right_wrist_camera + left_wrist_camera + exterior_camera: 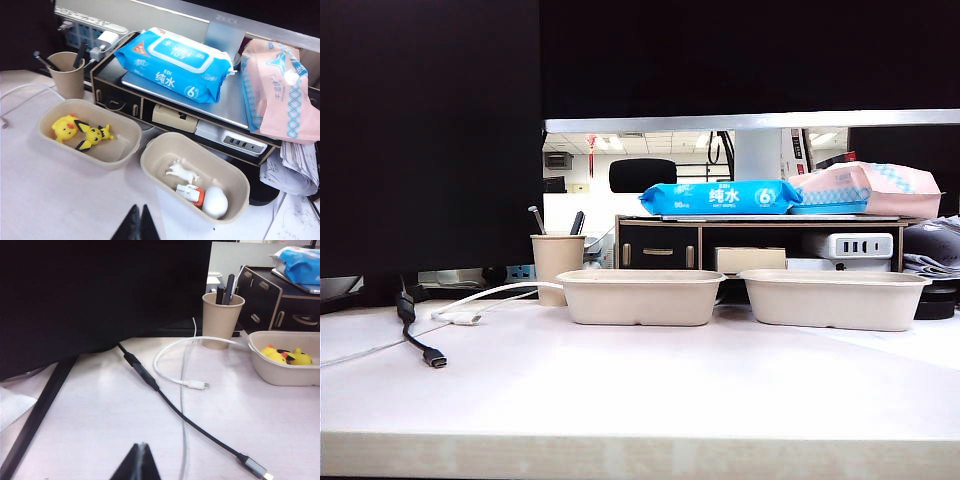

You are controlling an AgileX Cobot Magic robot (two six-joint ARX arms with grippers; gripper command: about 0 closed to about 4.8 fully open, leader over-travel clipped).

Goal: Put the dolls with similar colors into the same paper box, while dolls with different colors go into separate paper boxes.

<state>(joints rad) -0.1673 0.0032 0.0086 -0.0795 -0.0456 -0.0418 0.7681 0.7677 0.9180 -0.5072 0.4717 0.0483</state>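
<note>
Right wrist view, white figure [209,198] apparently lying flat, head toward closed right gripper [137,223].

Even, bright overhead light fills all three views, and ceiling panels glow in the background of the exterior view. The pale desk [640,390] looks washed out, nearly white, with only soft, faint shadows beneath the paper boxes [641,296]. The monitor [430,130] forms a large, featureless black mass that swallows all detail. The blue wipes pack [175,62] shows slight sheen. The wrist views are fairly sharp, with mild softness towards the edges and a slightly pinkish cast on the desk
</note>
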